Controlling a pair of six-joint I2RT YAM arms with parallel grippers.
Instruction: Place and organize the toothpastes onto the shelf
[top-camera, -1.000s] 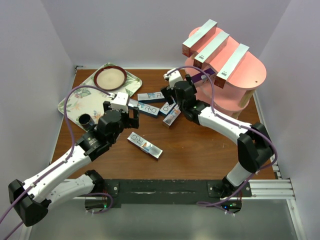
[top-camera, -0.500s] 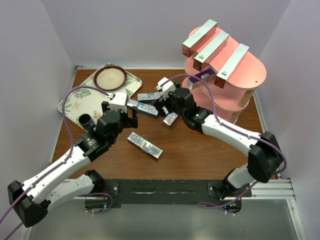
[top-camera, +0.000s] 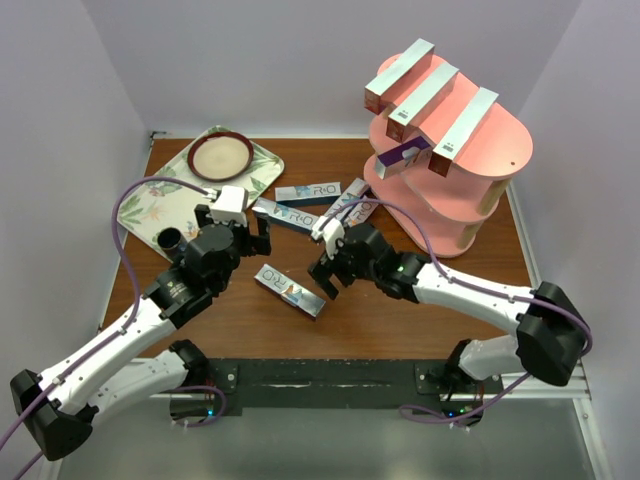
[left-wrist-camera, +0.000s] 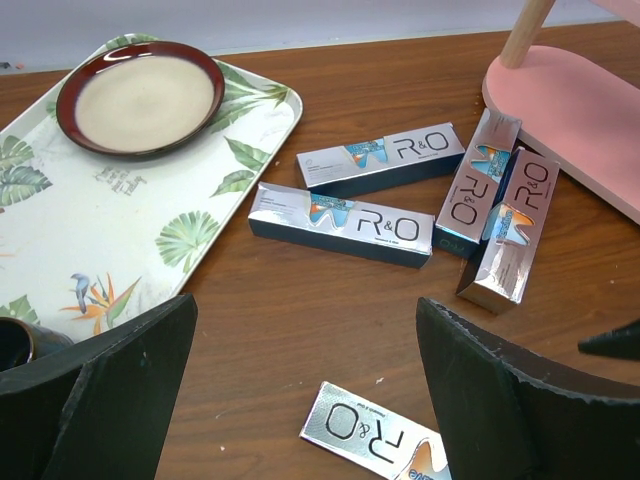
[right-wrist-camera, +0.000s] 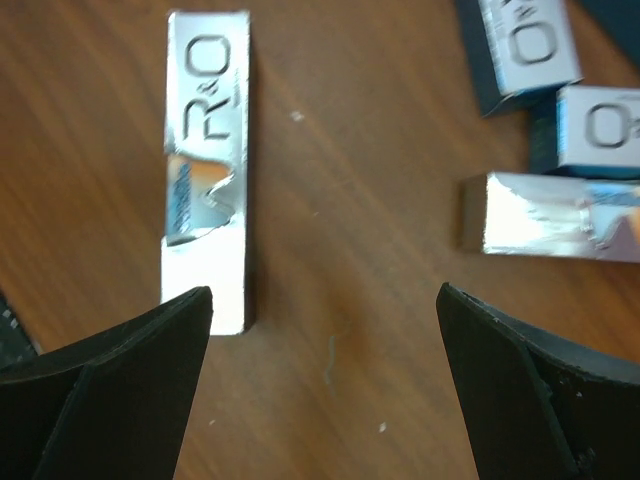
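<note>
shelf (top-camera: 478, 150): pink | toothpastes (left-wrist-camera: 341, 222): silver, blue-orange print | tray (left-wrist-camera: 120, 230): white, green leaves

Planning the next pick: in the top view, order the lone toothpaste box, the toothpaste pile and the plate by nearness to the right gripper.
1. The lone toothpaste box, just left of the right gripper.
2. The toothpaste pile, farther back, mid-table.
3. The plate, back-left on the tray.

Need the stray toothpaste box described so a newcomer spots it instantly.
Start at the brown table, in front of the pink three-tier shelf. Several silver R&O toothpaste boxes cluster by the shelf's foot; the stray box lies alone toward the table's near edge, angled diagonally, touching no other box.
</note>
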